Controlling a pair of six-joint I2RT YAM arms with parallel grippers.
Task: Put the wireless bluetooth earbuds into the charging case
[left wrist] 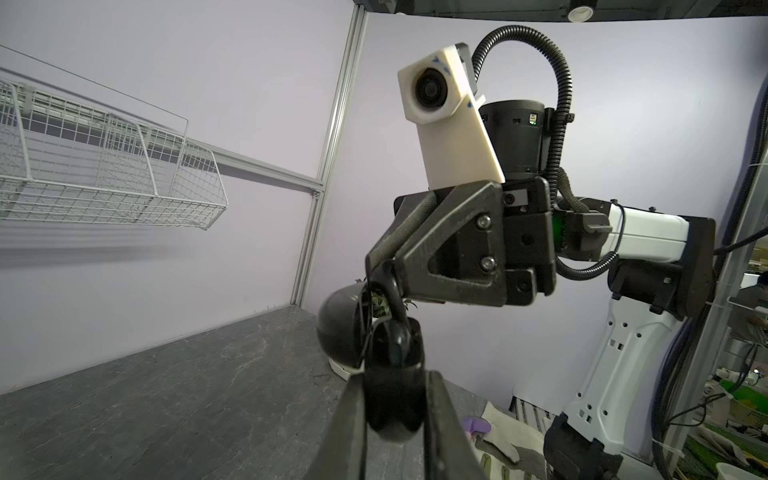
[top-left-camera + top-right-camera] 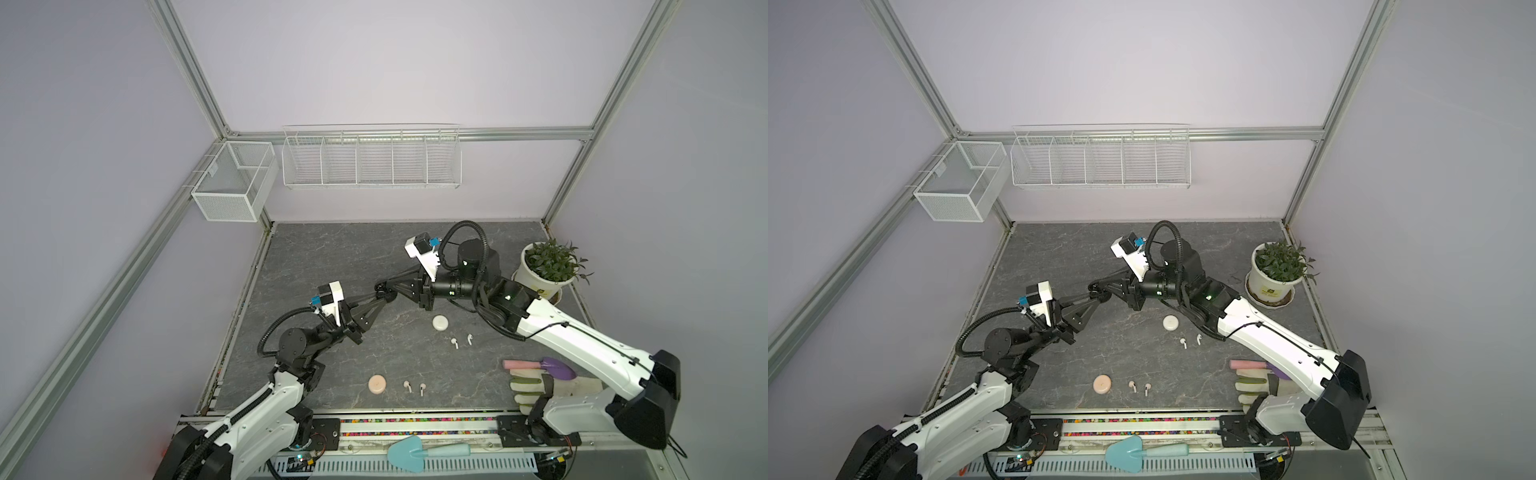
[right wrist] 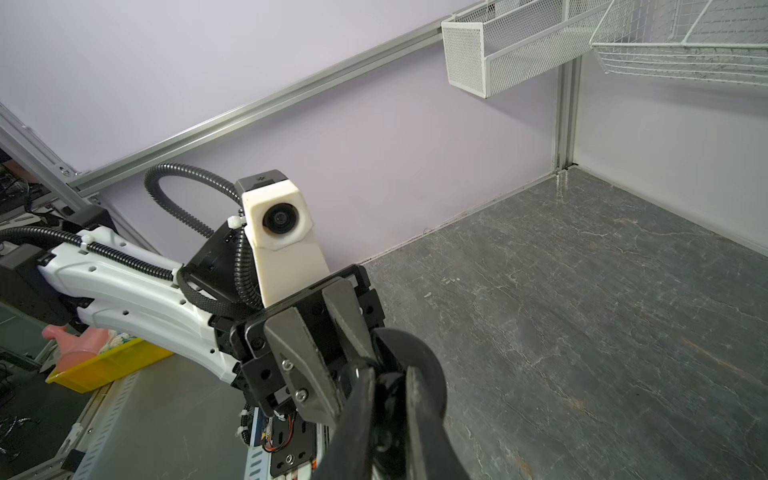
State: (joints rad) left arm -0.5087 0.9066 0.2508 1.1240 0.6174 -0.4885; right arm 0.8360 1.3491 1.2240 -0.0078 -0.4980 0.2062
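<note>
Pink case [image 2: 377,384] sits near front edge, pink earbuds [image 2: 407,386] loose just beside it. I see left gripper [image 2: 385,296] mid-air, fingers clamped on black charging case [image 1: 392,411], lid open. Right gripper [image 2: 379,286]: tips narrow at case mouth; cannot tell what they pinch. White case [image 2: 441,323] and white earbuds [image 2: 454,343] lie on table [image 2: 332,257].

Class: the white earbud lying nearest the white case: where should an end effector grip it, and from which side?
Probably from straight above, pinching across its rounded head: the white earbud lies flat on the table, and its thin stem offers little to hold.
</note>
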